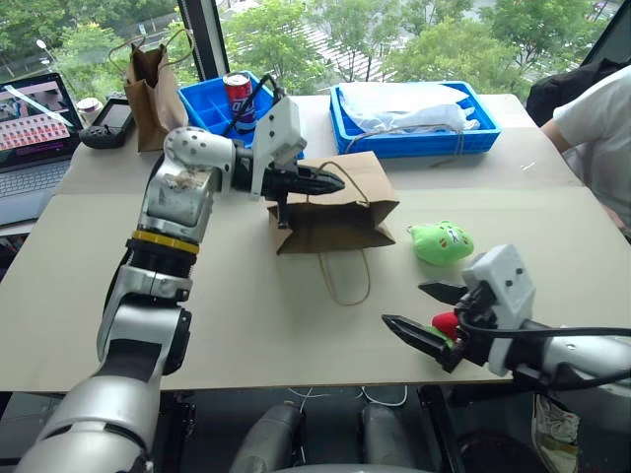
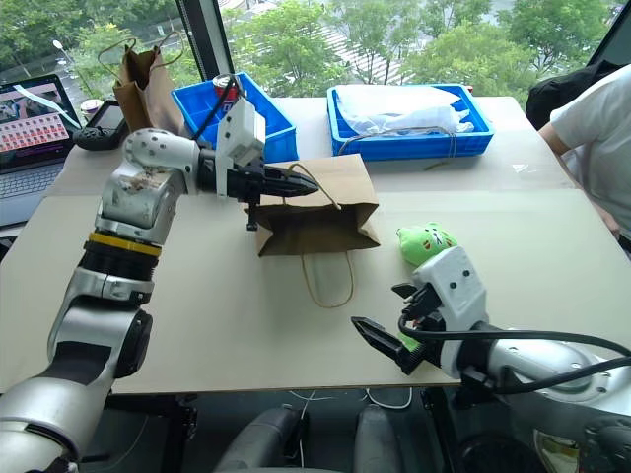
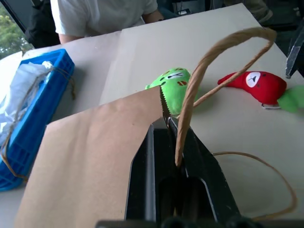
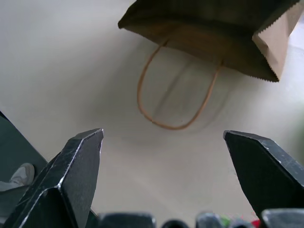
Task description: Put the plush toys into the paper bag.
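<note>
The paper bag lies at the centre of the head view, mouth toward the lower edge, one string handle looped flat on the table below it. The left gripper is pressed together on the bag's upper rim, apparently pinching the paper edge and the other handle's string together. Kraft paper is light and stiff but creases and tears easily, so a hold at the rim beside the handle root suits it.

The green plush toy sits right of the bag, just beside it but apart. The red plush toy lies lower right, close under the right gripper, whose fingers are spread wide with nothing between them. Both toys look soft, light and squashy; a pinch across the body's middle should hold.

Behind, along the upper edge, stand two blue trays, a can, a darker narrow bag and a laptop. A person's sleeve shows at far right. The loose handle loop could snag the fingers.
</note>
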`<state>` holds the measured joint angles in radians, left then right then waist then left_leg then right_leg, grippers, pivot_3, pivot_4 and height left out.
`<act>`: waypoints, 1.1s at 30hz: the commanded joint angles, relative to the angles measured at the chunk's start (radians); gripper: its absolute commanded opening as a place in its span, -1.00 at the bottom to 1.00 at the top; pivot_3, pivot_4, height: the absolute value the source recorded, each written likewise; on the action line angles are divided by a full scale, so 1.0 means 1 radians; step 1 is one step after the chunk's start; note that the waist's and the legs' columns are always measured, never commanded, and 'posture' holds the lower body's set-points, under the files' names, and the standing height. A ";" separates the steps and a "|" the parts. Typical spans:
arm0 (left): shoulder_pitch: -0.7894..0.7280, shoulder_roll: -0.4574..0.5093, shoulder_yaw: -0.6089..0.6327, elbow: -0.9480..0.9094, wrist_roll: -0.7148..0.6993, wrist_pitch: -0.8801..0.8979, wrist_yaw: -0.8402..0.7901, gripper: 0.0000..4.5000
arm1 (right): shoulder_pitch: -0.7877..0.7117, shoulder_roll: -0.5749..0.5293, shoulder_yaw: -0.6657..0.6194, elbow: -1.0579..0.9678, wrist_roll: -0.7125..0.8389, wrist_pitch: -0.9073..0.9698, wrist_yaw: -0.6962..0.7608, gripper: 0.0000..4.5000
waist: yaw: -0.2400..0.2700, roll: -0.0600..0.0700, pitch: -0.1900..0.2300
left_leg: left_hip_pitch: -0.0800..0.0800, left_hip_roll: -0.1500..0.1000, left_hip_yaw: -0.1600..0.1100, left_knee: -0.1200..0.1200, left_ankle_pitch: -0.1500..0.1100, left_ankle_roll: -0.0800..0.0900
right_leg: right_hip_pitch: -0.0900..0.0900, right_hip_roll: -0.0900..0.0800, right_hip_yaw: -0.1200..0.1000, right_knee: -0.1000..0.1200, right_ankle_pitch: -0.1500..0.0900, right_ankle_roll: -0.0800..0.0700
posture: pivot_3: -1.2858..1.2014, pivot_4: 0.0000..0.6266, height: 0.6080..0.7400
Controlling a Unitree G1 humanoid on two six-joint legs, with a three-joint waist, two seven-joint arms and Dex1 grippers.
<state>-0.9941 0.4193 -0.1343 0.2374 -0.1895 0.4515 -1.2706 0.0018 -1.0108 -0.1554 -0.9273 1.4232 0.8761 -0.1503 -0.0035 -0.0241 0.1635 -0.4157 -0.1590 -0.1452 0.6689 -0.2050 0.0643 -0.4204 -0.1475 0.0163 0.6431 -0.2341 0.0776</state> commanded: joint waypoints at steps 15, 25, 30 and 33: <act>0.051 -0.032 -0.033 -0.329 -0.118 0.374 0.263 -1.00 | -0.388 0.565 0.406 0.563 -0.724 -0.186 0.081 -0.99 | -0.008 0.001 -0.001 | 0.002 0.000 0.001 -0.003 0.004 -0.007 | -0.003 0.002 0.001 0.004 0.001 -0.001 | 0.03 -0.52 1.00; -0.015 -0.126 0.084 -0.279 -0.170 0.579 0.509 -1.00 | -0.396 0.659 0.462 0.844 -1.008 -0.324 0.275 -0.99 | -0.009 0.001 -0.001 | 0.003 -0.001 0.001 -0.004 0.004 -0.007 | -0.003 0.002 0.002 0.004 0.001 -0.002 | 0.03 -0.52 1.00; -0.085 -0.139 0.212 -0.196 -0.198 0.697 0.635 -1.00 | -0.371 0.684 0.455 0.856 -1.075 -0.330 0.332 -0.99 | -0.014 0.001 -0.001 | 0.004 0.000 0.001 -0.004 0.004 -0.008 | -0.003 0.003 0.002 0.005 0.001 -0.002 | 0.03 -0.52 1.00; -0.118 -0.151 0.276 -0.171 -0.238 0.757 0.676 -1.00 | -0.361 0.688 0.460 0.846 -1.106 -0.314 0.362 -0.99 | -0.014 0.001 -0.001 | 0.007 0.000 0.001 -0.006 0.004 -0.008 | -0.002 0.003 0.002 0.005 0.001 -0.002 | 0.03 -0.52 1.00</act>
<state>-1.0716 0.2737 0.0911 0.0708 -0.3902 1.1677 -0.6228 -0.3755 -0.3257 0.2992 -0.0724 0.3422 0.5473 0.1859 -0.0173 -0.0229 0.1627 -0.4085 -0.1586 -0.1444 0.6633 -0.2008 0.0561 -0.4220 -0.1443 0.0181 0.6483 -0.2330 0.0758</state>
